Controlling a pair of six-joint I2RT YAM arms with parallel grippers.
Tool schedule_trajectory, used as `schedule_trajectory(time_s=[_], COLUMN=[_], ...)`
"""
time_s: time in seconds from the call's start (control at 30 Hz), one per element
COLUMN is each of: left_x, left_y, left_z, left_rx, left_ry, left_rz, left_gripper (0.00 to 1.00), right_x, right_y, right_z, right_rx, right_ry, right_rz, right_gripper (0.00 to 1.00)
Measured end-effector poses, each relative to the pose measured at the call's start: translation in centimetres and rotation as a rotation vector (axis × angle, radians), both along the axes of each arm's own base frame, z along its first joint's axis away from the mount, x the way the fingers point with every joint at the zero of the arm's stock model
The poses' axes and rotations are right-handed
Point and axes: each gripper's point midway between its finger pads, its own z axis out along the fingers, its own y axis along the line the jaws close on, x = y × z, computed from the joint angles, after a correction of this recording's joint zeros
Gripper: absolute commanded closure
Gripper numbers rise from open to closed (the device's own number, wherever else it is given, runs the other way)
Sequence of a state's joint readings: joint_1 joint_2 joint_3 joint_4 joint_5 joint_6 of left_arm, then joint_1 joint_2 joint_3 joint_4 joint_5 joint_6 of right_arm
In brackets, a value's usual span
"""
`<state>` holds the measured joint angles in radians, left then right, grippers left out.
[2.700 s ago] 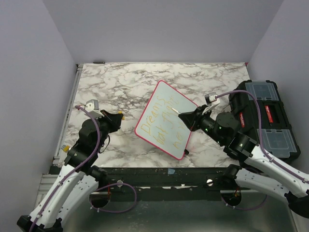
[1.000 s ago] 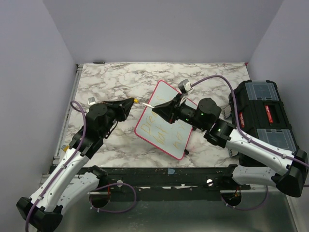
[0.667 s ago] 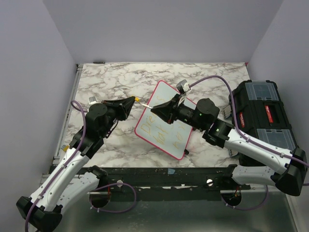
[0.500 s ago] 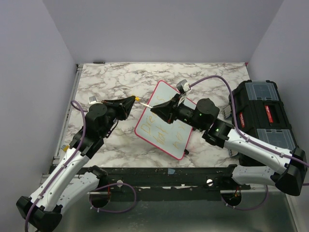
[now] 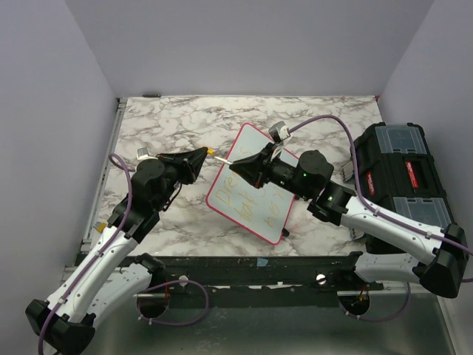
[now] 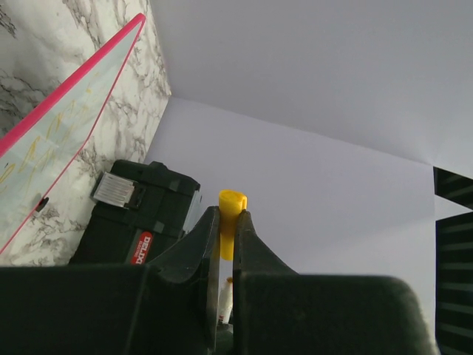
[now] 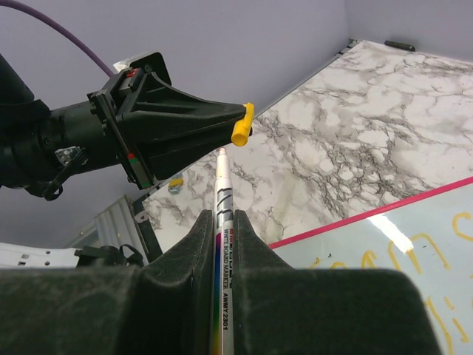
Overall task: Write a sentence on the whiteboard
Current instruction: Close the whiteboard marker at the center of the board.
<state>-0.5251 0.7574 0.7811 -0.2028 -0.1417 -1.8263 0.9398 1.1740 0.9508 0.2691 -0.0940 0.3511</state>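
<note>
The left fingers (image 6: 209, 225) pinch a yellow cap (image 6: 231, 201) and the right fingers (image 7: 205, 229) grip a marker (image 7: 224, 200), its tip seemingly just short of that cap, near the whiteboard (image 5: 248, 142) edge.

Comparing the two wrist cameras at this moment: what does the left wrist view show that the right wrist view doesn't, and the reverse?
Left wrist only: the black toolbox, sitting beyond the board's far edge.

Right wrist only: the marker's printed barrel clamped in the right gripper, its tip pointing toward the cap, and the left arm's purple cable.

Both: the yellow cap pinched in the left gripper, the whiteboard with its pink rim and faint yellow lettering, and the marble table.
</note>
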Motion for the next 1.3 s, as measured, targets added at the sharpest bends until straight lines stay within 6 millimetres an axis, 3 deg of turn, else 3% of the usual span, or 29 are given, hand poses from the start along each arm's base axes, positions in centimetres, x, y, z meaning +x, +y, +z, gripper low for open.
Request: schedule_trajectory(time_s=[1.3], left_x=[0.04], left_y=[-0.62], left_z=[-0.39], left_rx=[-0.007], left_ry=[-0.003], left_rz=[-0.028], left_gripper=[1.00], right_x=[0.79], right_y=[-0.13], right_z=[-0.15], right_rx=[0.001], right_ry=[0.002], right_rz=[-0.043], right_gripper=[0.99])
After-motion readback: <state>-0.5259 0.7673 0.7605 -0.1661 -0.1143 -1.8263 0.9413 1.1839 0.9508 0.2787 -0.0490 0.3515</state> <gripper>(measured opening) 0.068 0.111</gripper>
